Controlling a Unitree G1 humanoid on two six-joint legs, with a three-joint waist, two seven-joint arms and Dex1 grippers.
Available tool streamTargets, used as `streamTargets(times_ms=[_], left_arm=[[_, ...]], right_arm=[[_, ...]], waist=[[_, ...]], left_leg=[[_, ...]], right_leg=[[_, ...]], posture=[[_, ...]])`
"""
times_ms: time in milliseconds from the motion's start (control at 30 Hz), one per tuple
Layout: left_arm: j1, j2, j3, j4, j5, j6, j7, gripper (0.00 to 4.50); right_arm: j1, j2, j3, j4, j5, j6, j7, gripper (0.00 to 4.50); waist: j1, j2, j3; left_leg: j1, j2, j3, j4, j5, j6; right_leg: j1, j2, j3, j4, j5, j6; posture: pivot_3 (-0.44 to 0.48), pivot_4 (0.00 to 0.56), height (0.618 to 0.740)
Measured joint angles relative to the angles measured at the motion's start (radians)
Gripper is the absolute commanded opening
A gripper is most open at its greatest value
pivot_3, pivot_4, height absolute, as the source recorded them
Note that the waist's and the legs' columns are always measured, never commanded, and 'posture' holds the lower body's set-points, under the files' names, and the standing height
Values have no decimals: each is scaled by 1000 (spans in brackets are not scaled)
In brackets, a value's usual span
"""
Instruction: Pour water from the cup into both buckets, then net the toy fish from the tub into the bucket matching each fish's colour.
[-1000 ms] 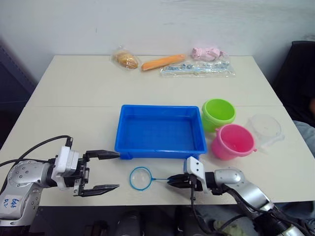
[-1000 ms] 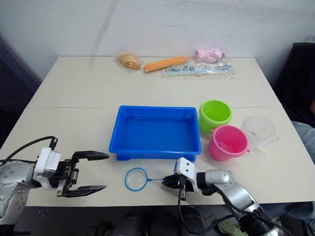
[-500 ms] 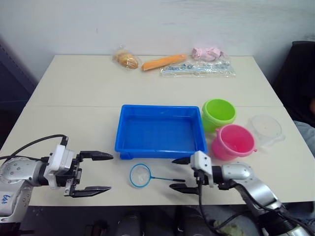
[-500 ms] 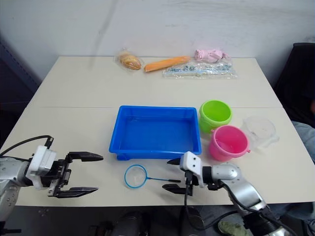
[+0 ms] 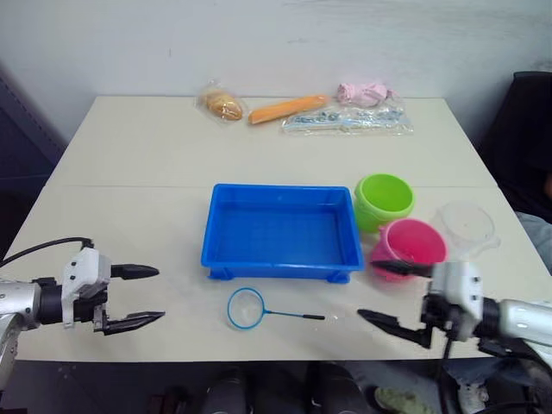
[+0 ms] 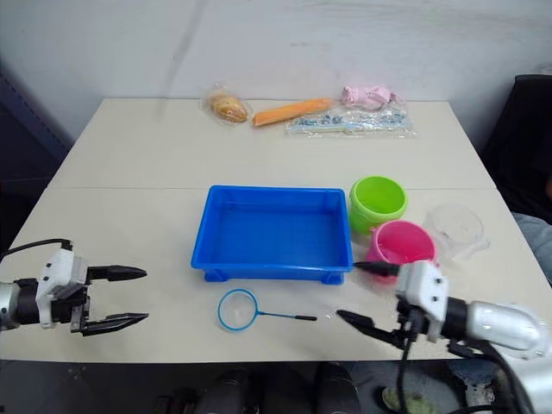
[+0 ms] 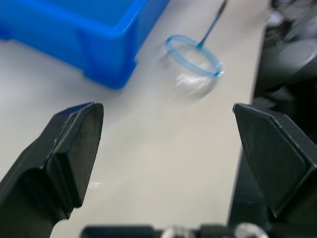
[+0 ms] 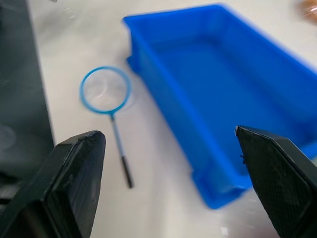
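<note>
I'm seeing my left gripper [image 5: 138, 295] hovering with its two black fingers spread wide over the near left edge of the cream tabletop [image 5: 147, 164], holding nothing. My right gripper [image 5: 386, 293] is hanging at the near right edge, its fingers also standing far apart and empty, just in front of the pink round plastic bucket [image 5: 410, 246]. The small net with a blue ring and thin blue handle [image 5: 259, 310] is lying flat on the table between the two grippers, touching neither, just in front of the shallow bright blue rectangular plastic tub [image 5: 280, 231]. The tub is sitting mid-table; no toy fish are lying inside it. The lime green round plastic bucket [image 5: 384, 199] is standing just beside the tub's right end, with the pink bucket touching or almost touching it on the near side. The clear plastic measuring cup [image 5: 467, 227] is standing upright to the right of both buckets. Along the far edge a bagged bun [image 5: 221, 104], an orange carrot-shaped thing [image 5: 286, 109], a clear packet [image 5: 347, 120] and a pink bundle [image 5: 362, 91] are lying in a row.
</note>
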Motion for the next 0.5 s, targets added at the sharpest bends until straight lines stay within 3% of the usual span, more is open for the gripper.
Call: streamTargets(times_ms=[100,200,367,500], left_arm=[[-5,-6,8,88,57,-103,17,4500],[-25,-24,10,181,84,-172,36,4500],[-119,-76,3,297,136,-266,116,4500],[-117,-81,1,298,144,-297,128,4500]], right_arm=[[94,-41,-210,21,55,8,85,4431],[124,-76,-338,129,38,-54,182,4431],[19,-92,-279,342,-49,-196,242,4431],[-44,-90,-204,392,-83,-249,238,4431]], waist=[[3,0,0],[3,-2,-1],[-1,-2,-1],[-7,-2,-1]], left_leg=[[0,-1,0,-1,-1,1],[0,-1,1,0,-1,2],[1,-1,1,-1,-1,2],[2,0,3,-2,1,0]], right_leg=[[1,0,0,-2,0,0],[2,0,0,-3,1,1],[1,-1,1,-2,1,1],[0,0,0,4,1,1]], posture=[[0,150,740],[0,150,740],[0,150,740],[0,150,740]])
